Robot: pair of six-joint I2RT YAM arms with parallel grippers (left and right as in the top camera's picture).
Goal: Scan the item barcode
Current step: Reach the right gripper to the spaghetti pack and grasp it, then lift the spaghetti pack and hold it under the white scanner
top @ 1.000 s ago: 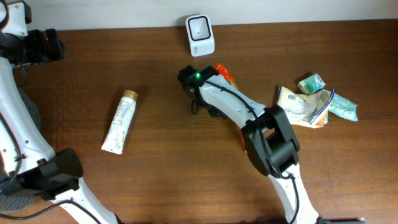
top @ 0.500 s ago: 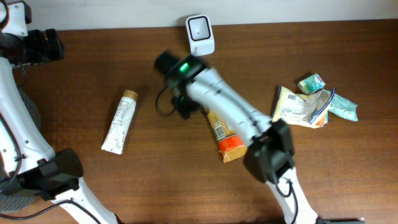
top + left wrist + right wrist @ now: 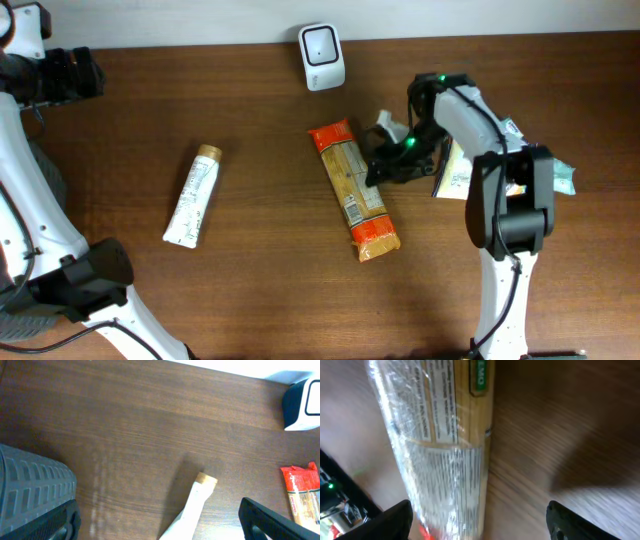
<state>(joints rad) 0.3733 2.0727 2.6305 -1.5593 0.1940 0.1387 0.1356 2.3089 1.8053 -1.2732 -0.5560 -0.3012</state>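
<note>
Orange-ended spaghetti packet (image 3: 352,190) now lies on the counter (image 3: 250,260) below the scanner (image 3: 322,57). Right claw (image 3: 383,168) just let go; it is wide and empty. Left claw (image 3: 160,526) gapes empty. Scanning is probably still to come.

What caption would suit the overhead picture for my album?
Open right gripper beside a pasta packet lying on the wooden table, near the white scanner.

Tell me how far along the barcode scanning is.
Probably not done yet: the pasta pack lies flat near the scanner. In hand: nothing; the right gripper stands open beside the pack. Left: the tube and the packets wait at the sides; whether the pack got scanned I cannot tell.
</note>
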